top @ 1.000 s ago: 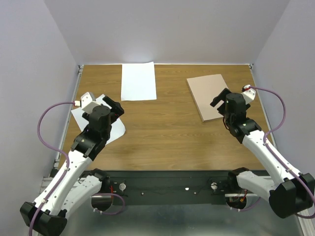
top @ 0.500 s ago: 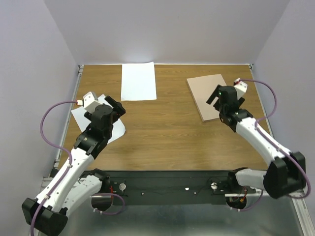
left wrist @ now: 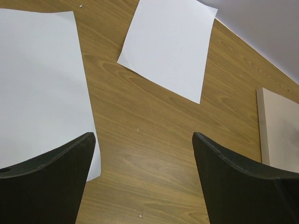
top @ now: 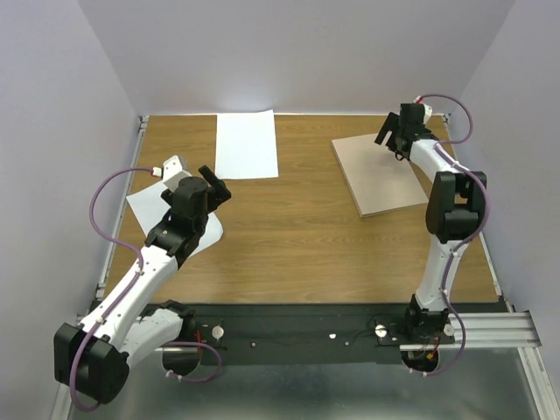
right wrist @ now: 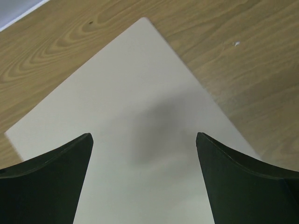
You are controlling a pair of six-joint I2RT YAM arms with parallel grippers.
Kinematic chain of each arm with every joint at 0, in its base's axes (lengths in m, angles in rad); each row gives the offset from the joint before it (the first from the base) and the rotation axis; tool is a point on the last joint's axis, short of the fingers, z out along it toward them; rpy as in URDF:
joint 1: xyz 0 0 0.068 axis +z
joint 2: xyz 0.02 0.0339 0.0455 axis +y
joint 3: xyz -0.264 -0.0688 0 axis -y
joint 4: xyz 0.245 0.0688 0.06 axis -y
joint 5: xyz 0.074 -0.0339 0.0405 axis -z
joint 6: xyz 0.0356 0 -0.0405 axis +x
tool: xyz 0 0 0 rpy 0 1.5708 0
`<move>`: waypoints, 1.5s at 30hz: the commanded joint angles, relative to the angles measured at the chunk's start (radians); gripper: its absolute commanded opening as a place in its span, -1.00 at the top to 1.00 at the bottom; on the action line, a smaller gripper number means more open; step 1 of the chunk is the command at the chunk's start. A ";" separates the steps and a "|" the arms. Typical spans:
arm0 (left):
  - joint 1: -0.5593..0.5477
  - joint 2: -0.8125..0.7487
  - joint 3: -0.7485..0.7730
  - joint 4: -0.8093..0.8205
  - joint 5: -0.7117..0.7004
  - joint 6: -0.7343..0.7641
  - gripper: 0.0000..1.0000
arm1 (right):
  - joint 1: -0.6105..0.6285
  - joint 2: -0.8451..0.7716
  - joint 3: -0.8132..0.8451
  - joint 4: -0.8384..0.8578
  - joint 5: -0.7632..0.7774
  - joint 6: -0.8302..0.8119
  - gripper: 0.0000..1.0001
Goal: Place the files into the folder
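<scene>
The tan folder (top: 378, 177) lies shut and flat at the back right of the table. One white sheet (top: 246, 144) lies flat at the back centre. A second white sheet (top: 140, 206) lies at the left, partly under my left arm. My left gripper (top: 215, 185) is open and empty, held above bare wood just right of that sheet. In the left wrist view the near sheet (left wrist: 42, 88), the far sheet (left wrist: 168, 44) and the folder's edge (left wrist: 280, 130) show beyond the open gripper (left wrist: 143, 136). My right gripper (top: 391, 134) is open and empty over the folder's far corner. The right wrist view shows the folder (right wrist: 135, 112) below the open gripper (right wrist: 144, 136).
The wooden table (top: 297, 227) is walled in by pale walls on three sides. Metal rails (top: 140, 131) run along its left and right edges. My right arm (top: 446, 210) stretches along the table's right side, past the folder's right edge.
My right arm has stretched far back, carrying its gripper from the folder's near right part to its far corner. My left gripper has moved slightly right and back.
</scene>
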 commanded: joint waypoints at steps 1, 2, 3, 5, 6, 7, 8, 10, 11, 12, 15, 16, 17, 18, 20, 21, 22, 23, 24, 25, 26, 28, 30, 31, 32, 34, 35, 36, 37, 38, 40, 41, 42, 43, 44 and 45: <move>0.034 0.033 -0.013 0.069 0.045 0.031 -0.89 | -0.069 0.186 0.175 -0.029 -0.078 -0.094 -1.00; 0.038 0.044 -0.014 0.077 0.060 0.032 -0.89 | -0.081 0.249 0.239 -0.049 -0.078 -0.105 -1.00; 0.042 0.052 -0.014 0.083 0.071 0.035 -0.89 | -0.086 0.283 0.276 -0.060 -0.080 -0.115 -1.00; 0.053 0.069 -0.016 0.107 0.103 0.044 -0.89 | -0.101 0.332 0.329 -0.078 -0.106 -0.128 -1.00; 0.054 0.076 -0.011 0.112 0.108 0.047 -0.88 | -0.105 0.381 0.383 -0.091 -0.114 -0.122 -1.00; 0.059 0.084 -0.007 0.117 0.111 0.051 -0.89 | -0.110 0.400 0.405 -0.104 -0.135 -0.114 -1.00; 0.062 0.101 -0.004 0.114 0.114 0.052 -0.89 | -0.118 0.420 0.422 -0.120 -0.150 -0.114 -1.00; 0.067 0.116 0.009 0.114 0.120 0.055 -0.89 | -0.118 0.446 0.433 -0.129 -0.178 -0.106 -1.00; 0.070 0.132 0.013 0.112 0.126 0.055 -0.89 | -0.118 0.447 0.427 -0.131 -0.196 -0.106 -1.00; 0.073 0.138 0.018 0.114 0.131 0.054 -0.88 | -0.118 0.450 0.419 -0.131 -0.215 -0.102 -0.99; 0.077 0.167 0.033 0.118 0.146 0.051 -0.89 | -0.118 0.452 0.389 -0.131 -0.336 -0.108 -0.93; 0.079 0.175 0.038 0.120 0.154 0.054 -0.88 | -0.118 0.446 0.380 -0.129 -0.389 -0.108 -0.90; 0.079 0.188 0.042 0.121 0.171 0.055 -0.88 | -0.118 0.444 0.361 -0.131 -0.414 -0.112 -0.85; 0.079 0.195 0.050 0.123 0.178 0.058 -0.89 | -0.116 0.440 0.347 -0.131 -0.436 -0.120 -0.79; 0.079 0.208 0.052 0.126 0.192 0.060 -0.89 | -0.109 0.409 0.295 -0.126 -0.444 -0.129 -0.78; 0.079 0.211 0.052 0.127 0.197 0.055 -0.88 | -0.106 0.397 0.275 -0.126 -0.431 -0.135 -0.77; 0.079 0.213 0.052 0.132 0.203 0.052 -0.88 | -0.102 0.382 0.246 -0.120 -0.427 -0.140 -0.77; 0.079 0.213 0.050 0.137 0.224 0.048 -0.89 | -0.096 0.360 0.223 -0.114 -0.436 -0.151 -0.77; 0.079 0.213 0.039 0.149 0.237 0.046 -0.89 | -0.092 0.346 0.173 -0.109 -0.433 -0.164 -0.76; 0.079 0.213 0.035 0.173 0.247 0.044 -0.88 | -0.087 0.334 0.148 -0.102 -0.427 -0.168 -0.73; 0.079 0.213 0.030 0.183 0.272 0.043 -0.88 | -0.078 0.320 0.127 -0.085 -0.417 -0.175 -0.73; 0.079 0.219 0.027 0.199 0.292 0.040 -0.89 | -0.067 0.280 0.065 -0.074 -0.398 -0.178 -0.73; 0.079 0.230 0.027 0.204 0.319 0.043 -0.89 | -0.049 0.228 0.018 -0.062 -0.381 -0.165 -0.73; 0.079 0.233 0.027 0.206 0.324 0.043 -0.89 | -0.041 0.205 -0.039 -0.054 -0.376 -0.158 -0.73; 0.079 0.234 0.026 0.206 0.330 0.043 -0.89 | -0.033 0.184 -0.065 -0.037 -0.350 -0.154 -0.73; 0.079 0.234 0.015 0.209 0.336 0.043 -0.88 | -0.006 0.120 -0.146 -0.022 -0.332 -0.134 -0.73; 0.079 0.228 0.009 0.209 0.342 0.043 -0.88 | 0.008 0.102 -0.171 -0.005 -0.325 -0.123 -0.73; 0.079 0.225 -0.002 0.212 0.346 0.043 -0.88 | 0.014 0.081 -0.196 0.003 -0.327 -0.108 -0.73; 0.079 0.222 -0.007 0.218 0.349 0.043 -0.89 | 0.020 0.066 -0.219 0.010 -0.330 -0.102 -0.73; 0.079 0.219 -0.013 0.219 0.353 0.043 -0.89 | 0.037 0.032 -0.267 0.032 -0.325 -0.091 -0.73; 0.079 0.213 -0.025 0.220 0.365 0.041 -0.89 | 0.065 0.001 -0.311 0.046 -0.309 -0.092 -0.73; 0.079 0.213 -0.030 0.220 0.369 0.043 -0.88 | 0.098 -0.029 -0.334 0.053 -0.266 -0.092 -0.73; 0.079 0.211 -0.039 0.221 0.375 0.041 -0.89 | 0.114 -0.042 -0.367 0.056 -0.246 -0.092 -0.73; 0.079 0.210 -0.045 0.220 0.379 0.041 -0.89 | 0.128 -0.056 -0.386 0.060 -0.230 -0.083 -0.74; 0.077 0.210 -0.050 0.220 0.385 0.037 -0.89 | 0.147 -0.066 -0.398 0.064 -0.204 -0.074 -0.74; 0.077 0.210 -0.059 0.242 0.401 0.037 -0.89 | 0.154 -0.091 -0.436 0.072 -0.209 -0.059 -0.74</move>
